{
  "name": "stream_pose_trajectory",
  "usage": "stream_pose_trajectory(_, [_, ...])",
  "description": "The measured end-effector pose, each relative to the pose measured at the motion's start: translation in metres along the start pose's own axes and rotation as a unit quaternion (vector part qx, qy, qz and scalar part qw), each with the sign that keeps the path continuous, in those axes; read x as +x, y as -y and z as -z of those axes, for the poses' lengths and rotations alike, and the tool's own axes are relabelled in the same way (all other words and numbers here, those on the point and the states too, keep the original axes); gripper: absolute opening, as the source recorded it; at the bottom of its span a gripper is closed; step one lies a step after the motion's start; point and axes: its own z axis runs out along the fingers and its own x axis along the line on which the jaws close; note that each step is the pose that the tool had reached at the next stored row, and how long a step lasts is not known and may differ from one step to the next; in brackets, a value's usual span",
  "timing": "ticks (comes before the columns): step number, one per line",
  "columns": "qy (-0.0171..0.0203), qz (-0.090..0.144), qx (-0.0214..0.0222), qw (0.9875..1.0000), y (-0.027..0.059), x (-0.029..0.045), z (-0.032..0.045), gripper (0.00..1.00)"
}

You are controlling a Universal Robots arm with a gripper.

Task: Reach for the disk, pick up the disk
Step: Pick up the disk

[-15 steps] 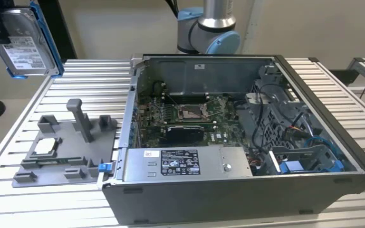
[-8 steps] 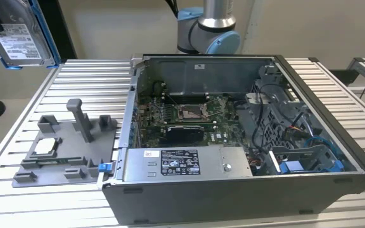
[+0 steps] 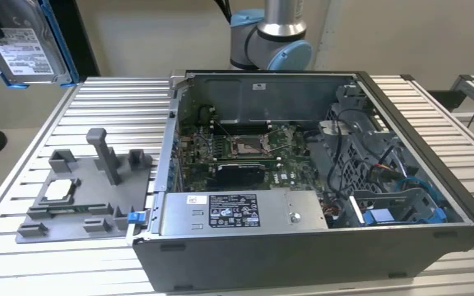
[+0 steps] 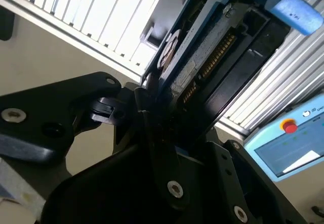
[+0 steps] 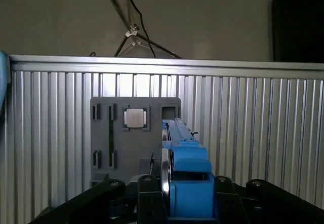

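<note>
disk clamped edge-on in the gripper, held in the air clear of the table.

in the first wrist view the black fingers point(image 5: 146, 191) are seen pressed against the two faces of the disk point(image 5: 188, 176), so the gripper point(image 5: 185, 198) is closed firmly onto it with no gap left. the same hold is shown in the second wrist view, where the disk's label side and connector edge jut out beyond the jaws. in the exterior view the disk is found high at the exterior view's left, label outward, blue rails along its edges, above the slatted table point(image 3: 105, 92). below it a grey fixture tray point(image 3: 72, 216) is laid on the table, with a small square chip point(image 3: 60, 191) seated in it. an open computer case point(image 3: 303, 259) is set just beside the tray, toward the exterior view's right.
</note>
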Motion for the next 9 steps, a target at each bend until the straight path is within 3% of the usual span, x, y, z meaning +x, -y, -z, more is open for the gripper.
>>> stream_pose_trajectory(9, [0.0001, 0.000, -0.0030, 1.0000, 0.0274, 0.0008, 0.0005, 0.00])
